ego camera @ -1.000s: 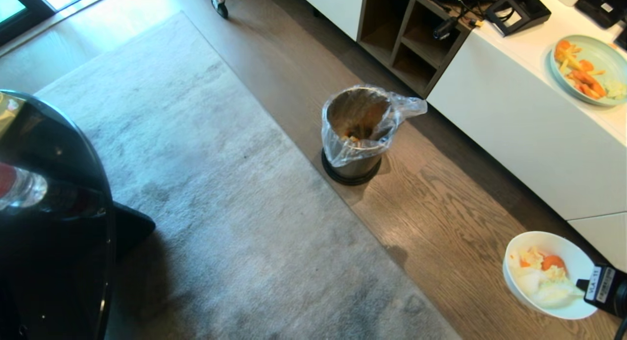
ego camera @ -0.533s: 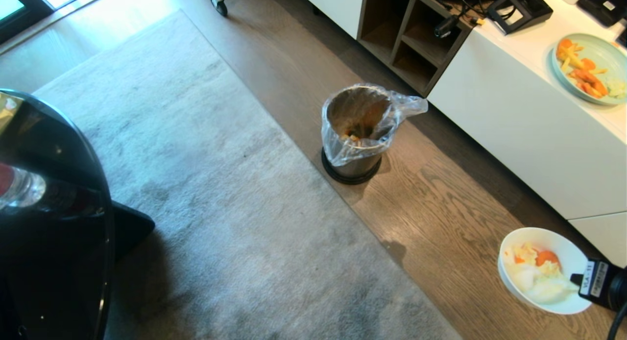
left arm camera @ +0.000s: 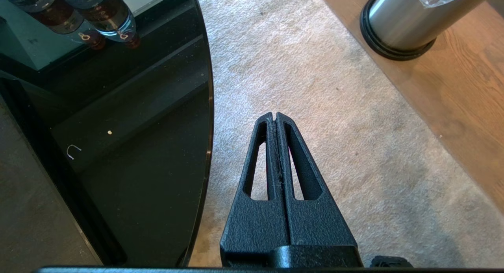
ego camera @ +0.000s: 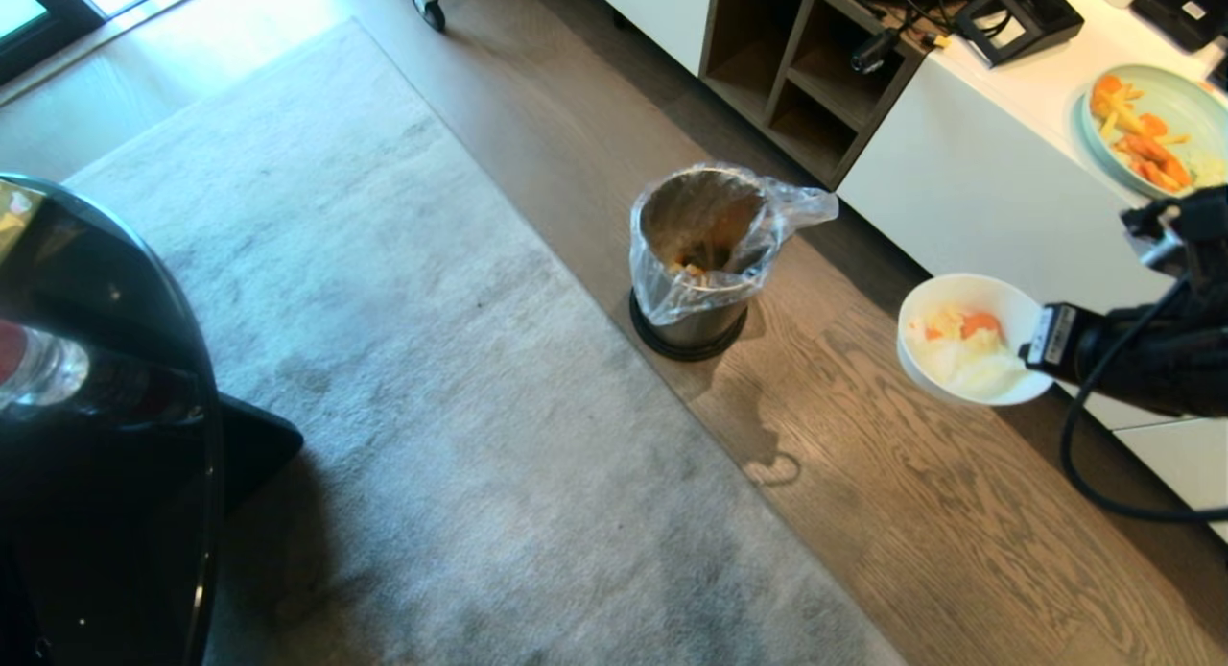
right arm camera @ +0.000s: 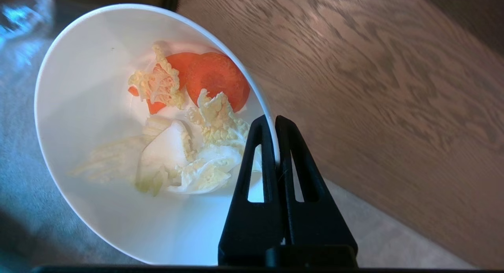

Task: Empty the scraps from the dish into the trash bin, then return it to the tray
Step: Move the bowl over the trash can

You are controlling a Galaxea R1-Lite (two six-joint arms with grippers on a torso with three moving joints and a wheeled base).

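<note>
My right gripper is shut on the rim of the dish, a deep white bowl held in the air over the wood floor, to the right of the trash bin. The scraps, pale cabbage shreds and orange carrot slices, lie inside the dish. The steel trash bin with its clear liner bag stands open on the floor, some scraps at its bottom. My left gripper is shut and empty, parked over the grey carpet. The tray is out of view.
A white cabinet with a counter runs along the right, bearing a pale blue-green plate of food and cables. A black glass table with bottles stands at the left. A grey carpet covers the floor left of the bin.
My right arm has lifted the dish up and leftward, from low near the frame's bottom right to about the level of the bin, closer to it. The left arm stayed still.
</note>
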